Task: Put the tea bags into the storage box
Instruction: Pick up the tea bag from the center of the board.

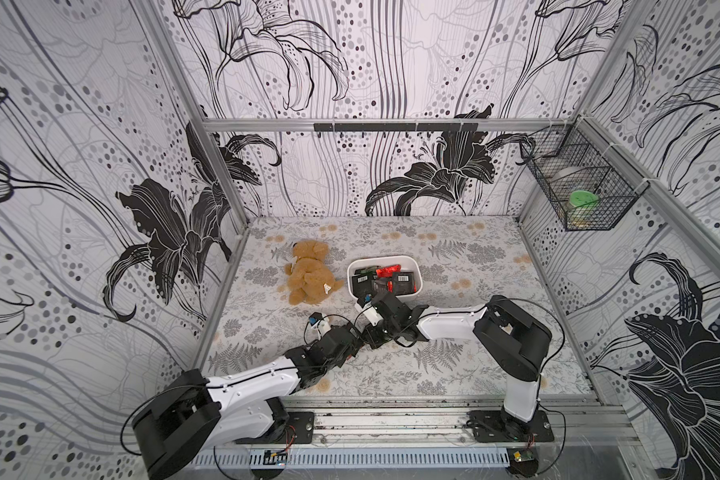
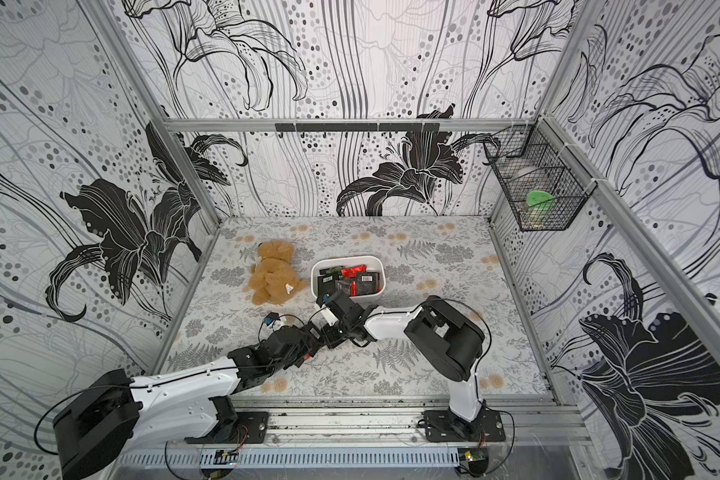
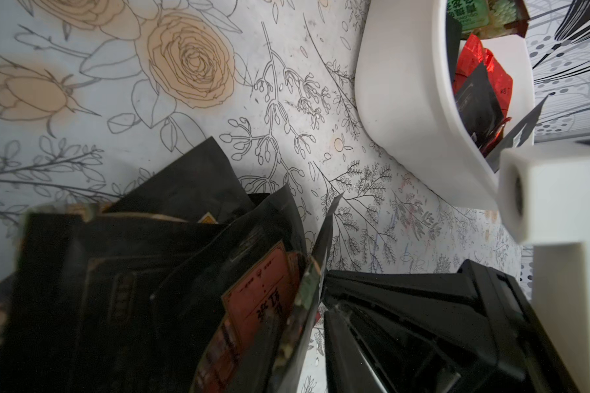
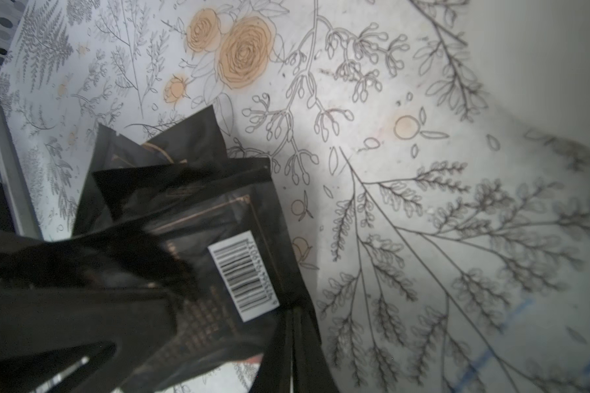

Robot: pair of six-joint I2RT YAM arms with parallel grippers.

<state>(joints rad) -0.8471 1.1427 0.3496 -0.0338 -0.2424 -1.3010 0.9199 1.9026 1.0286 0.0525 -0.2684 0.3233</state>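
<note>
Both claws meet low over the desk, just in front of the storage box. The right claw is clenched, apparently pinching a fan of black sachets that stand up off the desk. The left claw crowds the same bunch, but I can't tell whether it grips. Other tea bags already lie in the box. The box sits just beyond the claws, long side across the desk and nearer the right arm. A teddy bear flanks its left; its right is open desk.
</note>
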